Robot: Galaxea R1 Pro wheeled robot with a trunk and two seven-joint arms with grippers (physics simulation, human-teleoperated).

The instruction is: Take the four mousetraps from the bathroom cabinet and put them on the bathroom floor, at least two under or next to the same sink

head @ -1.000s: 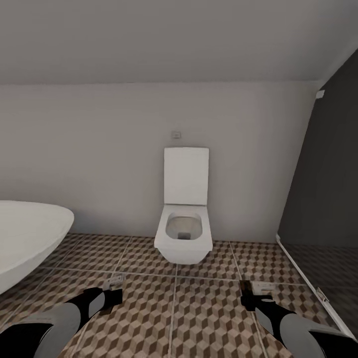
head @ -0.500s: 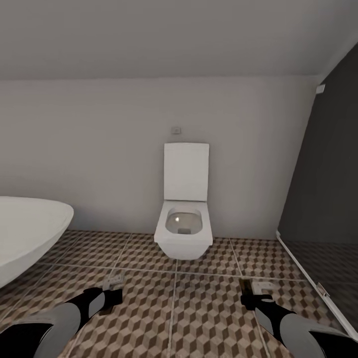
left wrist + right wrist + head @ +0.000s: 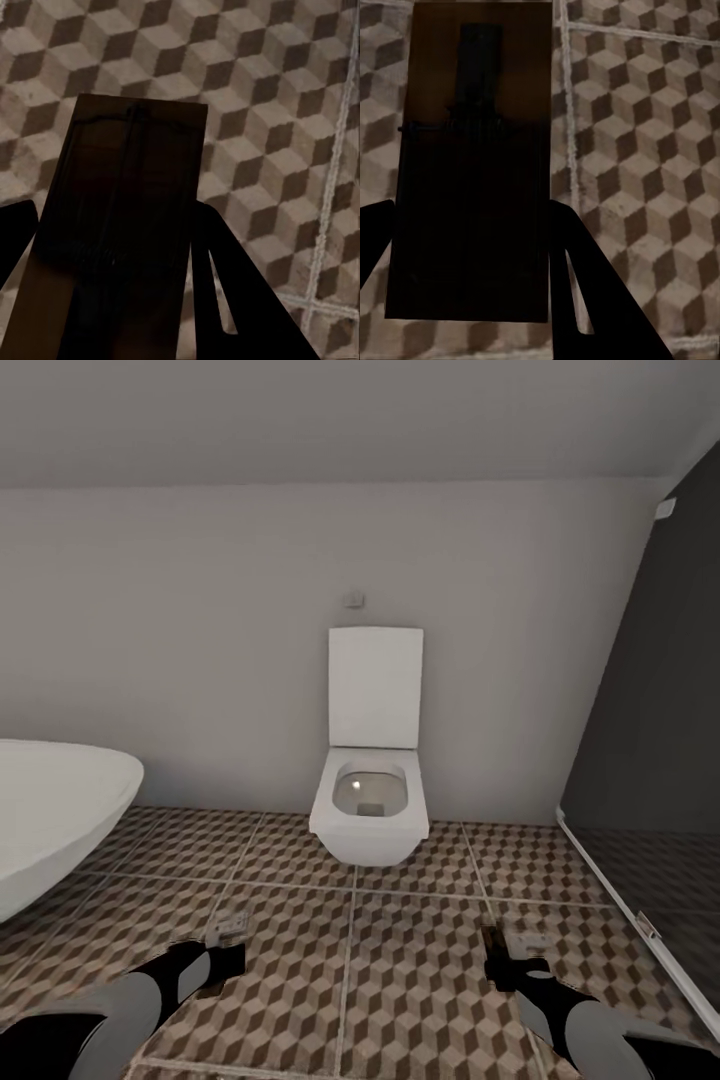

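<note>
Each gripper holds one of the mousetraps above the bathroom floor (image 3: 350,980). My left gripper (image 3: 226,952) is shut on a flat brown mousetrap (image 3: 229,926); up close, that trap (image 3: 124,225) lies between the dark fingers (image 3: 247,300), over cube-patterned tiles. My right gripper (image 3: 497,952) is shut on a second mousetrap (image 3: 528,939), seen from the wrist as a dark rectangle (image 3: 472,165) between its fingers (image 3: 600,300). The cabinet is out of view.
A white wall-hung toilet (image 3: 370,815) with its lid raised stands straight ahead against the pale wall. A white rounded basin (image 3: 55,810) juts in at the left. A dark glass shower panel (image 3: 650,740) with a white floor rail closes the right side.
The whole head view has shifted slightly, so the camera moved: toilet and wall sit a little higher and closer. Both grippers keep their traps in the same hold.
</note>
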